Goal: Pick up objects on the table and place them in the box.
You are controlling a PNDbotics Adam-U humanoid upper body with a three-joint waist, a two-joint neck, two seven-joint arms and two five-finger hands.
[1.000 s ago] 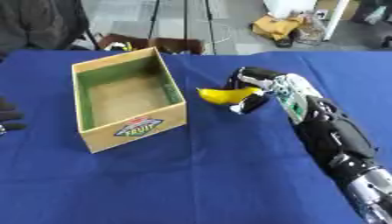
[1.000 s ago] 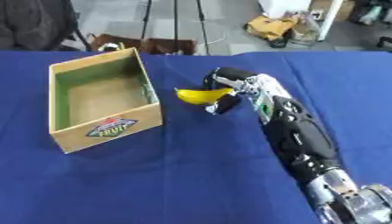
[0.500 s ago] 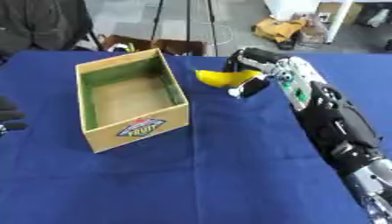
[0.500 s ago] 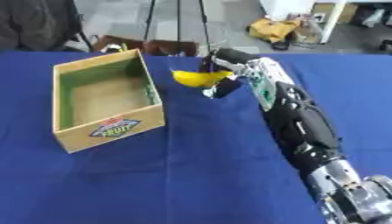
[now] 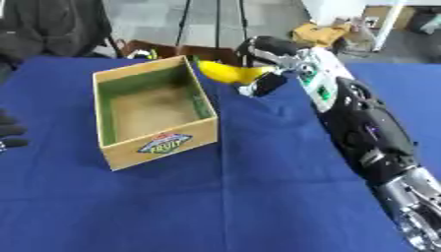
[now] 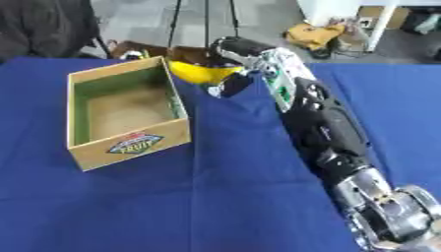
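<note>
A yellow banana [image 5: 226, 73] hangs in the air just right of the box's far right corner, held in my right hand [image 5: 268, 53], whose fingers curl around it. The open cardboard box [image 5: 151, 141] has a green inner lining, a fruit label on its front and nothing inside. It stands on the blue cloth at centre left. My right arm stretches from the lower right up to the banana. My left hand [image 5: 9, 131] shows only as dark fingers at the left edge, raised above the table.
The blue-covered table [image 5: 258, 187] fills the view. Beyond its far edge are tripod legs [image 5: 185, 29], a dark seated figure at the upper left and clutter on the floor.
My right hand has lifted the banana and carried it up and left, from right of the box's near side toward its far right corner. The camera view has shifted slightly.
</note>
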